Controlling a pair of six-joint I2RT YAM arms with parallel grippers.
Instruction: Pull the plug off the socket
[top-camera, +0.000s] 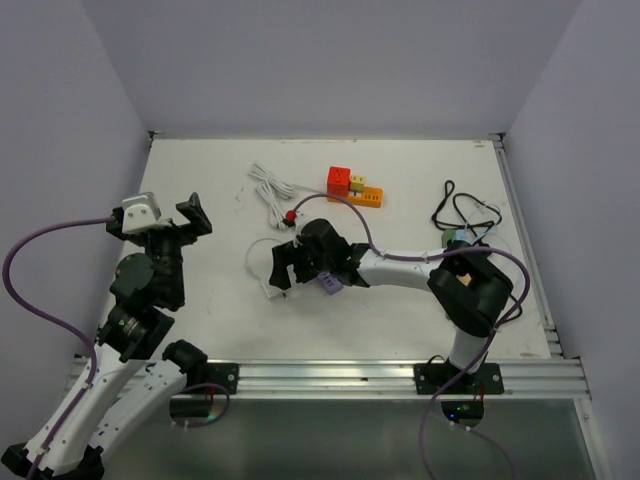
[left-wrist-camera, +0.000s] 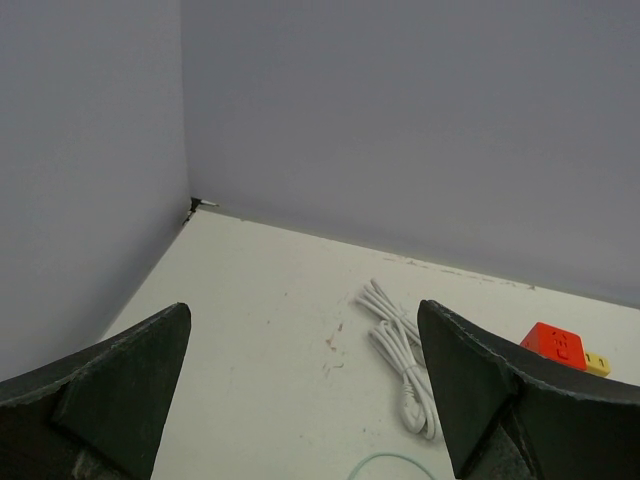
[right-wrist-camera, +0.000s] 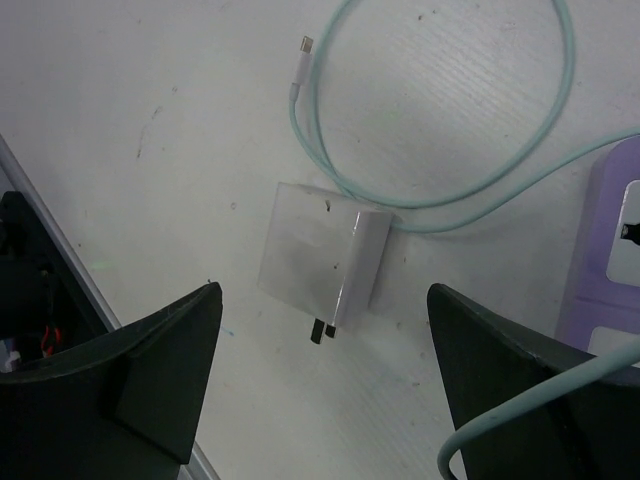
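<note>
A white plug lies flat on the table with its two dark prongs bare, apart from the purple socket to its right. A pale green cable loops from the plug past the socket. My right gripper is open and empty, hovering above the plug with one finger on each side. In the top view the right gripper is at the table's middle, next to the purple socket. My left gripper is open and empty, raised at the left, and also shows in the left wrist view.
A red and yellow socket block sits at the back middle, also seen in the left wrist view. A bundled white cable lies left of it. A black cable lies at the right. Walls close in on three sides.
</note>
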